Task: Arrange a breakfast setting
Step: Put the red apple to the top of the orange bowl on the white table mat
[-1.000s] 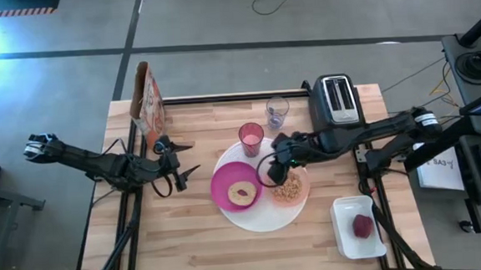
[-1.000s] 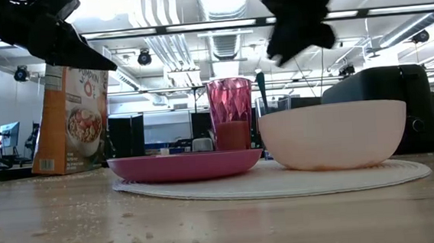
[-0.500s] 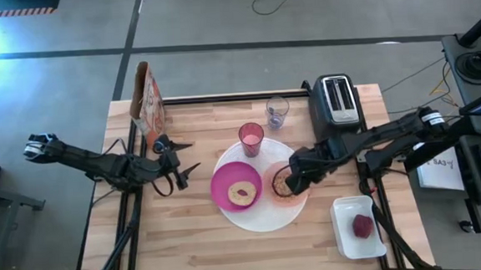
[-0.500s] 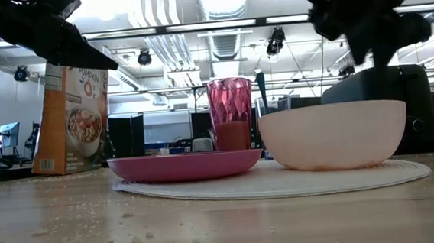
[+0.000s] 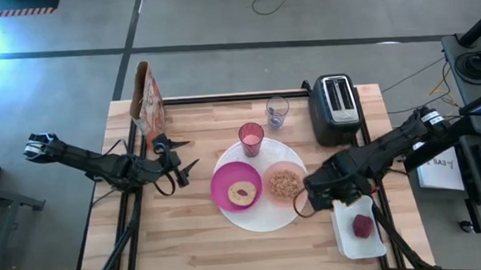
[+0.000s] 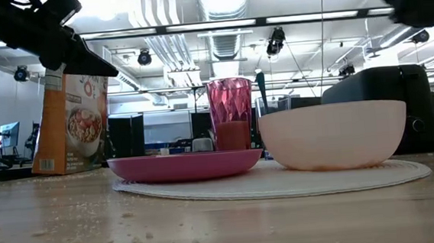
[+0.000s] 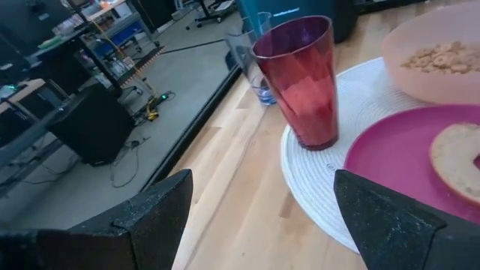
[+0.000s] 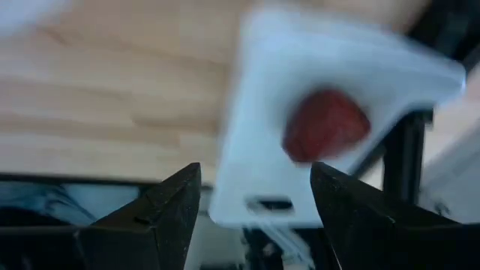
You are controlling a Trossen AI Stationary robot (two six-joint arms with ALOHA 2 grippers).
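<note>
Fruit [image 5: 362, 225] is what I am after: dark red, rounded, lying alone in a white tray [image 5: 347, 239] at the table's right front corner, well apart from the setting. My right gripper [image 5: 309, 199] hangs between the bowl [image 5: 286, 184] and that tray, fingers spread wide and empty, and in my right wrist view the fruit [image 8: 325, 125] sits off to the right, ahead of my right finger.

I judge it light and fairly firm, but smooth-skinned and round, so it could roll or squirt out of a pinch. I would come down over its middle, take it across the widest part and close gently; a hard squeeze might bruise it. The tray looks thin and light, and could shift if I knock its rim.

Everything else is already gathered. The bagel [image 5: 243, 193] lies on the magenta plate [image 5: 224, 186], which rests on the white placemat [image 5: 262, 220] next to the bowl of cereal. The pink cup [image 5: 251, 138] stands just behind them at the white placemat's edge.

My left gripper [image 5: 186, 169] waits left of the plate, fingers wide apart, holding nothing.
</note>
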